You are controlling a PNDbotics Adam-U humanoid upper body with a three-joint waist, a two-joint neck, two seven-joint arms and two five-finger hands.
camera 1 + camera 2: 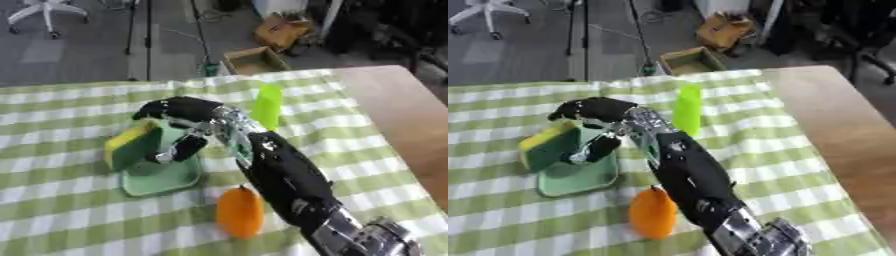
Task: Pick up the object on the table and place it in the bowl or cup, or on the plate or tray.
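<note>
Right hand (179,112) comes in from lower right, arm stretched across the green-and-white checked tablecloth (61,210). Fingers curl over the top of a yellow-topped, green-bodied rectangular sponge (131,145), thumb down on its near face, but the hand is letting go of the sponge. The sponge stands on edge, tilted, long axis running mostly left-to-right, with its lower part at the left rim of a pale green, shallow square plastic tray (166,180). Can't tell whether it touches the tray floor or hangs just above.

Key relation: the sponge sits at the fingertips, left of the palm, and the tray lies directly below and slightly right of the sponge. The hand is already letting go, so the next move is to draw away from the sponge. Risk: let go on edge, it may tip out over the left rim.

Tray holds nothing else visible. An orange oval fruit-like obj. (239,212) lies on the cloth near the tray's front right corner, apart from it. A bright lime-green upright piece (267,106) stands beyond the forearm, well clear. Left hand not in view.
</note>
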